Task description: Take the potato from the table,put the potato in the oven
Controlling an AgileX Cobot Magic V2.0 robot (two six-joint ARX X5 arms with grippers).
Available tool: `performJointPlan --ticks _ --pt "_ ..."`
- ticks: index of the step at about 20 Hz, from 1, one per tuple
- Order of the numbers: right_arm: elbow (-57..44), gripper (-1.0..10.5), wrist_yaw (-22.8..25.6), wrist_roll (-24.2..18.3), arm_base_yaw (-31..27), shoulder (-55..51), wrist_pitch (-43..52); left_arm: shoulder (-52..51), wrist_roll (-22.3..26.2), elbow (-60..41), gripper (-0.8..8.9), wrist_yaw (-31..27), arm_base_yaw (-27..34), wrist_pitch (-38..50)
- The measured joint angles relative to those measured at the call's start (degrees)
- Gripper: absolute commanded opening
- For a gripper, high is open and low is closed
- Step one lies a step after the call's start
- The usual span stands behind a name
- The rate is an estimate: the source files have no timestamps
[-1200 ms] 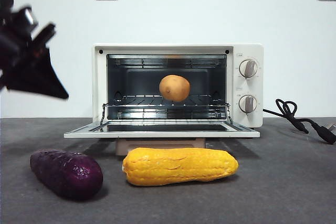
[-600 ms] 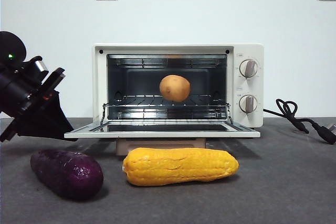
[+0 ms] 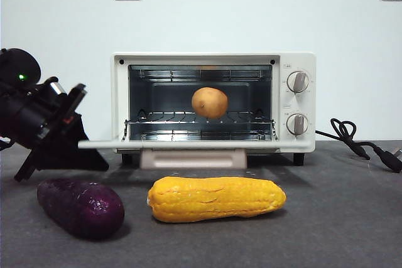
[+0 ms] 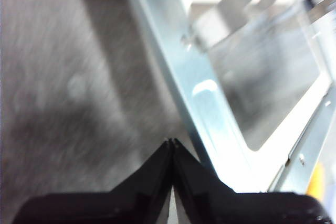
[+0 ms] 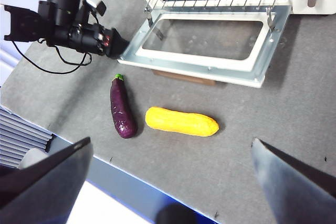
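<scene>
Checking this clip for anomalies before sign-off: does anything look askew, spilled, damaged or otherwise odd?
Nothing is spilled or damaged. The potato sits on the rack inside the oven, whose door is open, roughly level. The left gripper, jaws shut, is at the door's corner. The right gripper waits open, high over the table.

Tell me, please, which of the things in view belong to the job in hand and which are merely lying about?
Part of the job:
- potato, on the rack inside the oven
- oven, door open
- left hand, shut, at the door's edge

Lying about:
- corn cob
- purple eggplant
- right hand, open, waiting above the table
</scene>
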Motion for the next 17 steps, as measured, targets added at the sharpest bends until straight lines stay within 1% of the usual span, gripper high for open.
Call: performJointPlan --ticks 2,4,5,7,9,12,14,17 --pt "0.0 5.0 0.09 0.0 0.0 0.0 0.0 0.0 -3.1 -0.04 -0.09 3.89 0.98 3.54" --pt "0.0 5.0 0.09 0.0 0.0 0.0 0.0 0.0 -6.58 -0.04 -0.09 6.49 1.7 8.28" --pt "0.0 5.0 0.09 0.0 0.0 0.0 0.0 0.0 -8.96 -0.04 -0.09 7.56 1.99 11.45" --pt "0.0 5.0 0.09 0.0 0.0 0.0 0.0 0.0 -13.75 -0.04 -0.09 7.93 2.12 18.71" --pt "0.0 5.0 0.09 0.0 0.0 0.0 0.0 0.0 -18.82 -0.04 -0.09 7.76 2.1 27.58" --pt "0.0 5.0 0.09 0.11 0.0 0.0 0.0 -0.02 -26.05 -0.02 -0.09 3.82 1.49 39.21" --pt "0.0 5.0 0.09 0.26 0.0 0.0 -0.02 -0.04 -28.5 0.13 -0.09 1.55 1.22 42.4" --pt "0.0 5.0 0.09 0.46 0.0 0.0 -0.07 -0.04 -30.12 0.13 -0.08 1.07 1.14 43.8"
